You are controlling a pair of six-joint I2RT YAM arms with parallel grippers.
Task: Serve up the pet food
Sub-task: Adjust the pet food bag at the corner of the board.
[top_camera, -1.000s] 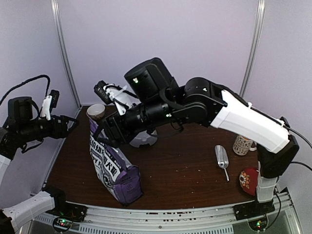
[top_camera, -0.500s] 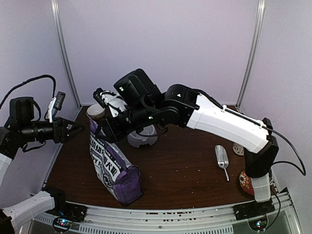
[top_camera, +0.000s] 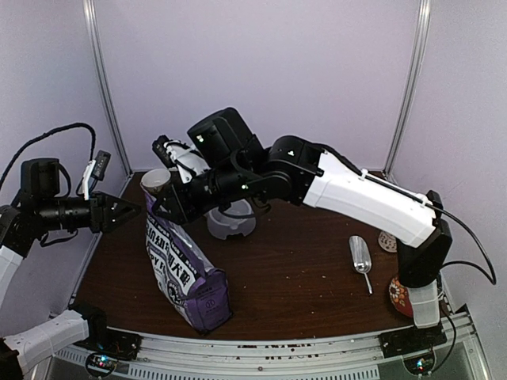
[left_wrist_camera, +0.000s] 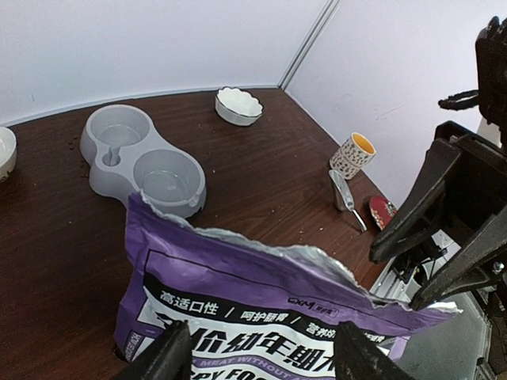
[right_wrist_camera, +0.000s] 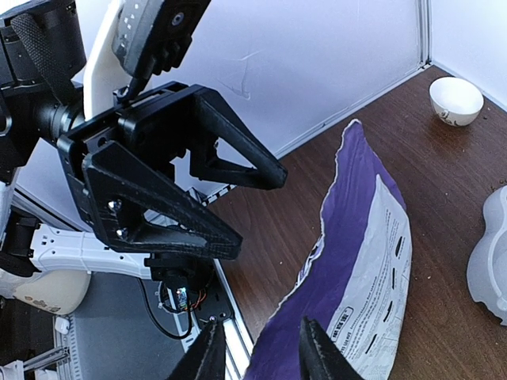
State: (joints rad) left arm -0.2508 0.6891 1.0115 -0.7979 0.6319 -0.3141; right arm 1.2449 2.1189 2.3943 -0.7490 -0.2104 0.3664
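Note:
The purple puppy-food bag point(top_camera: 188, 273) stands upright at the table's front left, its torn top open; the pet food itself is hidden inside. My right gripper point(top_camera: 164, 209) reaches across to the bag's top. In the right wrist view its jaws point(right_wrist_camera: 261, 356) straddle the bag's point(right_wrist_camera: 356, 261) torn rim, still apart, with table showing between one finger and the rim. My left gripper point(top_camera: 131, 212) hovers open just left of the bag top. In the left wrist view it point(left_wrist_camera: 265, 360) faces the printed side of the bag point(left_wrist_camera: 261, 309) without touching it.
The grey double bowl point(top_camera: 231, 224) sits behind the bag. A metal scoop point(top_camera: 360, 255) lies at the right, beside a mug point(left_wrist_camera: 352, 154) and a red disc point(top_camera: 400, 293). A white bowl point(top_camera: 156, 182) stands far left and another at the back.
My right arm has swung down and left onto the bag's top while its jaws narrowed. My left gripper has moved right toward the bag, closing slightly.

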